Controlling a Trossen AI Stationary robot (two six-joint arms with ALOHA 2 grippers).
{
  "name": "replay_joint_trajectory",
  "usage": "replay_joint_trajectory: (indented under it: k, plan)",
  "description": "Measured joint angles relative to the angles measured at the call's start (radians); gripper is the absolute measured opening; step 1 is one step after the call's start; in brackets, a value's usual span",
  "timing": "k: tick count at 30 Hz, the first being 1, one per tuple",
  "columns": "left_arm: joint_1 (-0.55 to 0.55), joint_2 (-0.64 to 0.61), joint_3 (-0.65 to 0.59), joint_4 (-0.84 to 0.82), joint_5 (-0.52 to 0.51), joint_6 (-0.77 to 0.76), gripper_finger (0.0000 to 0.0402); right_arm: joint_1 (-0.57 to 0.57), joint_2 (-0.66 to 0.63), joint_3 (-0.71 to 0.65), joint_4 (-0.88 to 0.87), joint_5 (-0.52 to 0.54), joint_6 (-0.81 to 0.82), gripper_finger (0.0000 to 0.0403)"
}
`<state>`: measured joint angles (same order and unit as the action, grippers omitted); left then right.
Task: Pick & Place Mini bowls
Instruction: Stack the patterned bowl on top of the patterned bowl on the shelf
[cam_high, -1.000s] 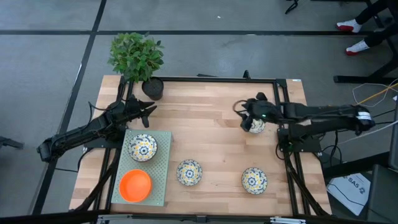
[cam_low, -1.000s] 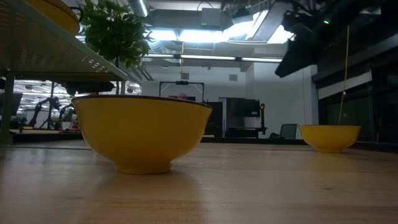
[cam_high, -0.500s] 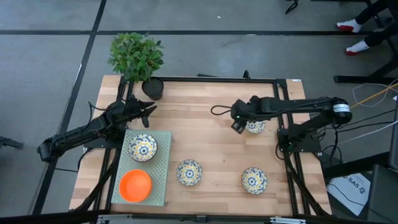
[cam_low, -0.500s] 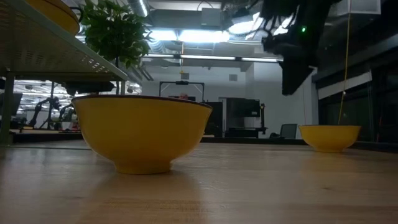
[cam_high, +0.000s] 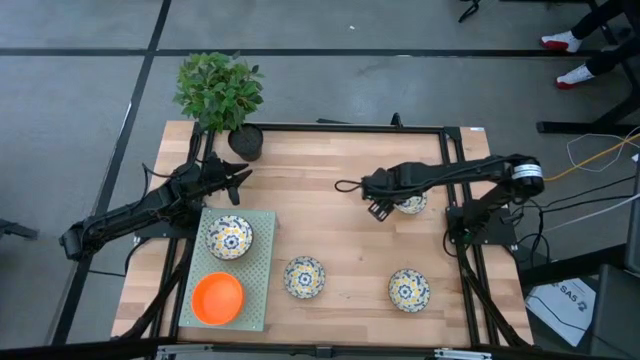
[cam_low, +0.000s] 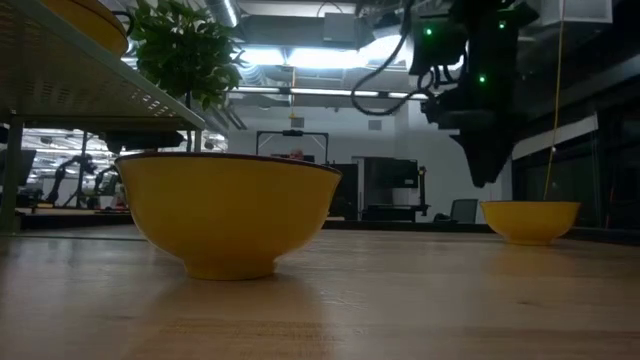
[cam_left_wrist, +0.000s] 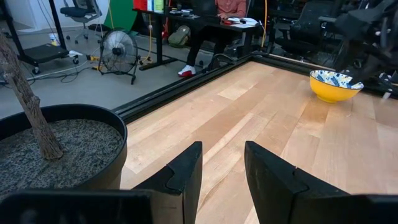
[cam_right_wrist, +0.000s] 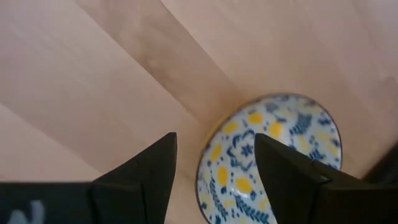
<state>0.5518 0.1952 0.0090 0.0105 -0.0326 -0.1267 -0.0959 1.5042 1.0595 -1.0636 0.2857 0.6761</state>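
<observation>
While my right gripper (cam_high: 379, 208) hangs above the far right part of the worktop (cam_high: 340, 170), its fingers stand apart with nothing between them. The wrist view looks straight down on a floral bowl (cam_right_wrist: 268, 158) that sits just under and slightly off to one side of the open fingers. From above, that same bowl (cam_high: 410, 203) lies just beside the gripper, partly covered by my arm.

My left gripper (cam_high: 232, 176) waits near the plant pot (cam_high: 245, 141) at the far left, also open and empty, pointing across the wood.

Other bowls are placed around the worktop. One floral bowl (cam_high: 229, 237) and an orange bowl (cam_high: 218, 298) already sit on the green tray (cam_high: 263, 262). Two more floral bowls (cam_high: 304, 276) (cam_high: 409, 289) lie on the bare wood toward the near edge, well apart from each other.

I judge the next step is to pick up the bowl beside my right gripper, and several things could spoil it. Because the gripper is off-centre, a straight drop could land one finger on the rim, tipping the bowl or skidding it across the smooth wood. Pinching only the thin wall risks the glazed curve slipping out during the lift. The cable looping off my wrist hangs close and could brush the bowl as I move. Carrying it to the tray means crossing above the other bowls, so a low path might knock one.
</observation>
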Motion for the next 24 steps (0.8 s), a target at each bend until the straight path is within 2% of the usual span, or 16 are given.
replay_joint_trajectory:
  k: [12,24]
  plan:
    - [0.0,0.0,0.0,0.0,0.0,0.0,0.0114,0.049,0.052,-0.003,-0.031,0.009,0.138,0.0215]
    - [0.0,0.0,0.0,0.0,0.0,0.0,0.0114,0.062,0.051,-0.122,0.065,-0.016,0.211,0.0213]
